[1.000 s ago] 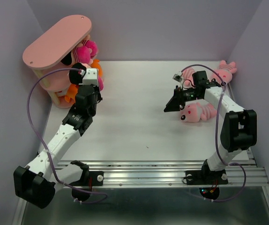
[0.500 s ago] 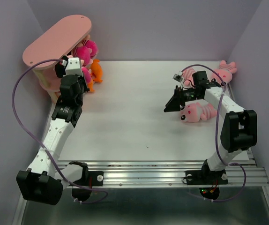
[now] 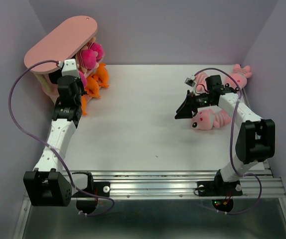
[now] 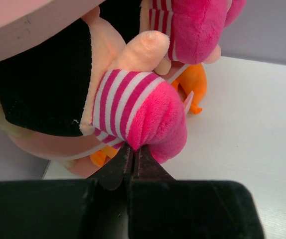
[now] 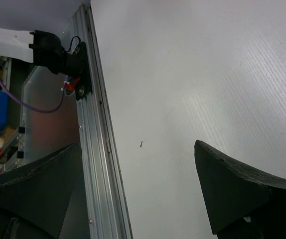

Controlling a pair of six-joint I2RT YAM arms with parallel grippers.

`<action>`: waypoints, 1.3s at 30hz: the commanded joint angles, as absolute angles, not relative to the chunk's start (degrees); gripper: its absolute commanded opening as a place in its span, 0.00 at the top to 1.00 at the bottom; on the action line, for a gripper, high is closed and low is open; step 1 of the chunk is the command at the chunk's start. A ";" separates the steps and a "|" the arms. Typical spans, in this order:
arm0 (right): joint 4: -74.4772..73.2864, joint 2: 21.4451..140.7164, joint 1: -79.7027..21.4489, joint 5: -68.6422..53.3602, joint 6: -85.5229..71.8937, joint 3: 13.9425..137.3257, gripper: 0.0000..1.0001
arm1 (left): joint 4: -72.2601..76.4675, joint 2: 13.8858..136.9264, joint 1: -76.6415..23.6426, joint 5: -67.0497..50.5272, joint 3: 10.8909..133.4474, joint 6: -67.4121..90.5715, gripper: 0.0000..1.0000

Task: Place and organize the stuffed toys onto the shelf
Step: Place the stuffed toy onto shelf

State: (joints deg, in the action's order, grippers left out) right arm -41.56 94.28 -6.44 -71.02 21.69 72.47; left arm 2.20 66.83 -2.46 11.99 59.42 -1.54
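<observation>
White table (image 3: 148,129) | left tool (image 4: 133,152) closed against doll (image 4: 148,114) | right tool (image 5: 138,169) agape

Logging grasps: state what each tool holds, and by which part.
Nothing is clearly held. The left tool is shut, tip against the magenta limb of a doll; the right tool is open, empty.

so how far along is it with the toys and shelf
Done: a magenta toy sits in the shelf. Now: the left gripper is shut against a black-haired doll there. Left: three pink striped animals lie on the table, the open right gripper beside one.
</observation>
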 commanded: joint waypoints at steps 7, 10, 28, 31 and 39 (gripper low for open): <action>-40.34 91.76 -6.24 -72.77 23.12 72.42 0.00 | 10.98 69.08 1.31 9.32 62.93 -7.64 1.00; -40.43 91.76 -6.24 -72.69 23.29 72.42 0.00 | 11.60 70.31 2.55 8.79 63.54 -9.14 1.00; -40.61 92.46 -5.71 -72.16 23.73 72.42 0.00 | 10.81 78.22 5.18 4.57 68.20 -10.29 1.00; -40.61 92.46 -5.71 -72.07 23.73 72.42 0.00 | 10.28 79.10 5.19 4.48 68.73 -9.93 0.99; -40.61 92.81 -5.71 -71.98 23.73 72.42 0.00 | 10.20 78.75 5.19 5.01 68.12 -9.67 0.75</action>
